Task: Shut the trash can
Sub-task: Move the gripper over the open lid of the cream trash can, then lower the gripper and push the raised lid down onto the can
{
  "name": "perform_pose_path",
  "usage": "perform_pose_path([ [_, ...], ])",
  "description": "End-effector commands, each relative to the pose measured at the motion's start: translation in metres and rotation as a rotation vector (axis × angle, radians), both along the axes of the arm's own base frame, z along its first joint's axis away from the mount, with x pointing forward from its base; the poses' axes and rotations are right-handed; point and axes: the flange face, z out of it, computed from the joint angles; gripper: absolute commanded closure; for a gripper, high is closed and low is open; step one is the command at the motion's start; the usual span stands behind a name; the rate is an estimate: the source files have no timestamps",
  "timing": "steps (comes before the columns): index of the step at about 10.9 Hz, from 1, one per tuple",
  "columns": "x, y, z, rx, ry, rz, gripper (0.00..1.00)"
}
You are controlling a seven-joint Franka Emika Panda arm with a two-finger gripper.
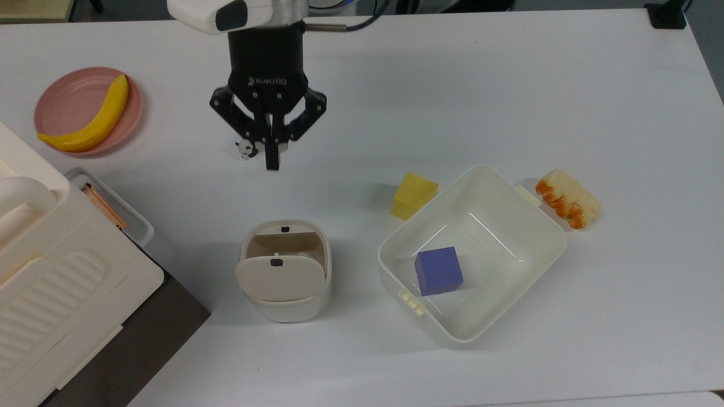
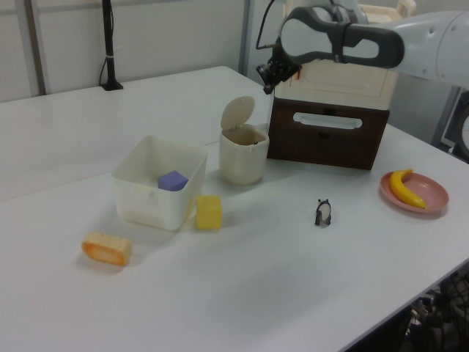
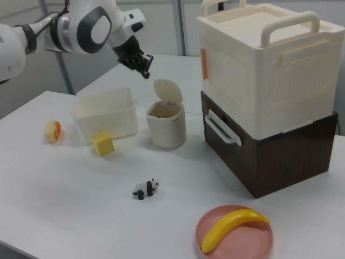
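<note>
The trash can [image 1: 288,310] is a small cream bin, and its beige lid [image 1: 279,279] stands up open, the black button facing up in the top view. It also appears in the left view [image 2: 242,158] and the right view [image 3: 166,128], lid [image 3: 167,90] raised. My gripper [image 1: 272,162] is shut with nothing in it. It hangs high in the air, short of the can, over the panda toy in the top view. In the left view the gripper [image 2: 265,74] sits above and right of the lid [image 2: 238,113]. In the right view the gripper [image 3: 145,67] is up-left of the lid.
A cream tub [image 1: 544,227] holding a purple cube [image 1: 439,270] sits at the top view's right of the can, with a yellow cube [image 1: 414,195] and a bread piece [image 1: 567,199] nearby. A panda toy [image 2: 323,213], a pink plate [image 1: 65,99] with a banana [image 1: 96,121], and a tall stacked box [image 3: 259,70] stand around.
</note>
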Motion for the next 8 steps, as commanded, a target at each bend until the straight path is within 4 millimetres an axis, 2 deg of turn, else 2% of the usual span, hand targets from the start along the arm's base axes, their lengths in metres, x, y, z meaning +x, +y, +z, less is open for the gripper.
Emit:
perform_pose_path([
  [1,0.033,0.003,-0.004,-0.005,-0.209,0.033,1.0],
  [4,0.058,0.008,-0.034,-0.001,-0.4,0.043,1.0],
  [6,0.063,0.008,-0.051,-0.001,-0.405,0.045,1.0],
  [8,0.063,0.007,-0.056,-0.006,-0.394,0.048,1.0],
])
